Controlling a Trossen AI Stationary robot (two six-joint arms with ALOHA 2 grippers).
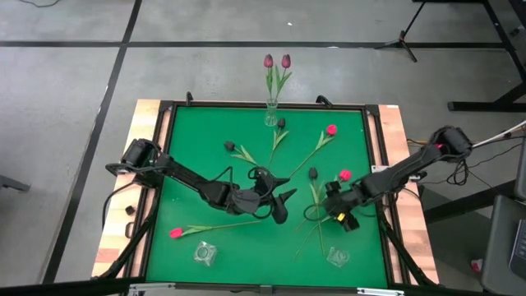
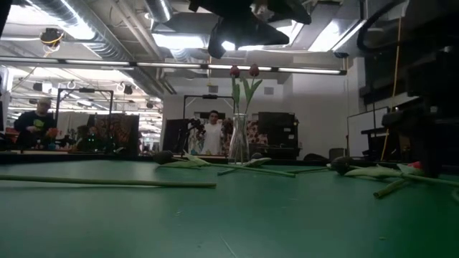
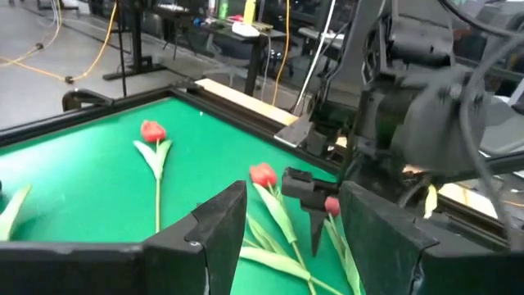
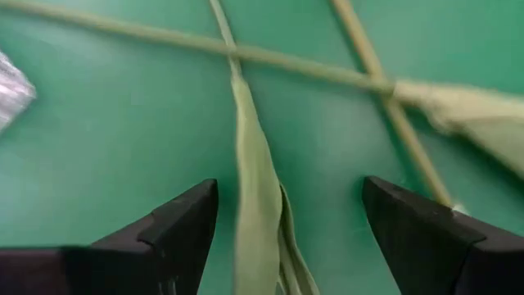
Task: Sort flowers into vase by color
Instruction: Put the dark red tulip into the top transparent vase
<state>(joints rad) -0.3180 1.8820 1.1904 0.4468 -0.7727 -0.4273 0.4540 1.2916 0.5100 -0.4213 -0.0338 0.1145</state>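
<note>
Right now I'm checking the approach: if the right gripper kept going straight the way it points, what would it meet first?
Most likely the flower stem and leaf lying between the open fingers of the right gripper, then the green mat just beneath; depth is hard to judge.

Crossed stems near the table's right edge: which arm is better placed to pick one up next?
Right. The right pincer is open, straddling a leaf and stem directly beneath. The left pincer sits open mid-table, over no stem.

Vase (image 1: 271,113) at table's (image 1: 189,164) far edge, flowers (image 1: 316,148) probably loose before it
</note>
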